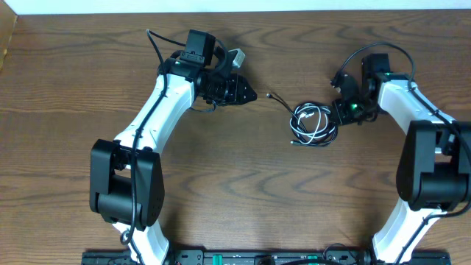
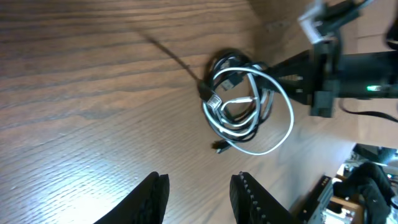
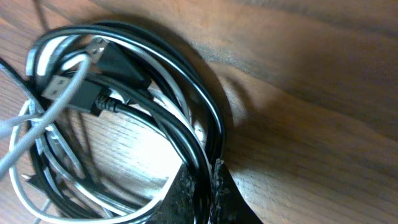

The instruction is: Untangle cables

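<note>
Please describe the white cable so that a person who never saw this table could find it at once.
On the brown wooden table, look right of centre, beside the right arm's tool, where a small coiled bundle lies. The white cable is the pale loop in it; its neighbour, the black cable, is dark.

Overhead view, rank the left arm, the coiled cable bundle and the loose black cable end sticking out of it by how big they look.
1. left arm: largest by far, though it also stands nearer the camera than the cables on the table.
2. cable bundle.
3. loose black cable end: smallest, a thin short line.
</note>
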Available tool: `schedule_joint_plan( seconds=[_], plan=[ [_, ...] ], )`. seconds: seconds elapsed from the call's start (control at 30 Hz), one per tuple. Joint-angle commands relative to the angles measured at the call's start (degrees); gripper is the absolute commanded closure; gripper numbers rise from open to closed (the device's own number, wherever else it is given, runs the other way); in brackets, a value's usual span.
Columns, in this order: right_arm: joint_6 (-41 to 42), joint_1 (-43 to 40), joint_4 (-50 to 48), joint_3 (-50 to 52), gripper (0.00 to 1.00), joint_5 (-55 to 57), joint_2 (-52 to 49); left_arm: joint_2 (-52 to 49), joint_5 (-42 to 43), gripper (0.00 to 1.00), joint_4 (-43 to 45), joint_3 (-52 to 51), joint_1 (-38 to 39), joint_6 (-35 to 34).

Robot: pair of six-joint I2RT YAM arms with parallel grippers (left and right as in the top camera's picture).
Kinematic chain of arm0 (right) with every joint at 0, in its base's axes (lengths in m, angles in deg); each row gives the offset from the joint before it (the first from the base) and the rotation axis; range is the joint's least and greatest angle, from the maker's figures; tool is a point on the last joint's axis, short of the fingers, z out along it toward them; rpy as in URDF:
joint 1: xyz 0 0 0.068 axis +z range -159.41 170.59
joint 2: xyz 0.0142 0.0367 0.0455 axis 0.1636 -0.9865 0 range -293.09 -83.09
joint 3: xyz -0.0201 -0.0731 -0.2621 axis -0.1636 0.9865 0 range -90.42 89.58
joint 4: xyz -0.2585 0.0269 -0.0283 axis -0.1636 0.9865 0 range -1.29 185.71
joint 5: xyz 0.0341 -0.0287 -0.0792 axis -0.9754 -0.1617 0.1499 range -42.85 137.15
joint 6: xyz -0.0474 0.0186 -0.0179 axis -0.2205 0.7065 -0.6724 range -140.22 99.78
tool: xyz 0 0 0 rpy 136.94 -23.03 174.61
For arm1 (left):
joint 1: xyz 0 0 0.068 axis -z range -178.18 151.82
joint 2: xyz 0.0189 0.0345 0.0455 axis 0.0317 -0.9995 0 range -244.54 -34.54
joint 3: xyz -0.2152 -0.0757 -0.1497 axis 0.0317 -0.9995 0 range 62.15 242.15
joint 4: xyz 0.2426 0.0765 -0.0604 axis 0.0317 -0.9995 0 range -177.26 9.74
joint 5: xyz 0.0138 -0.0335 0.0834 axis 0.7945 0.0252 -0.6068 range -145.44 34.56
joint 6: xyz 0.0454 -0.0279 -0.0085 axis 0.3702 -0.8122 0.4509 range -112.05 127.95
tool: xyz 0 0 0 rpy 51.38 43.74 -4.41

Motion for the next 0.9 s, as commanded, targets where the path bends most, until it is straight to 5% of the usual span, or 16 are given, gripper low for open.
schedule_joint_plan(
  seconds=[0.0, 0.33, 0.57, 0.87],
  plan=[
    [1.8, 0.7, 0.5, -4.0, 0.99, -5.9, 7.1, 0.2, -1.9, 0.66, 0.3, 0.1, -0.2, 0.3],
    [4.3, 5.4, 1.3, -5.4, 0.99, -12.9, 21.0, 7.0, -1.9, 0.71, 1.2, 0.4, -0.6, 0.3],
    [6.3, 9.1, 1.6, -5.4, 0.99, -15.9, 21.3, 10.9, -1.0, 0.57, 1.2, 0.4, 0.7, 0.1],
    [6.2, 7.1, 1.8, -9.7, 0.99, -30.1, 22.5, 10.8, -1.2, 0.56, 1.9, 0.4, 1.3, 0.1]
  ],
)
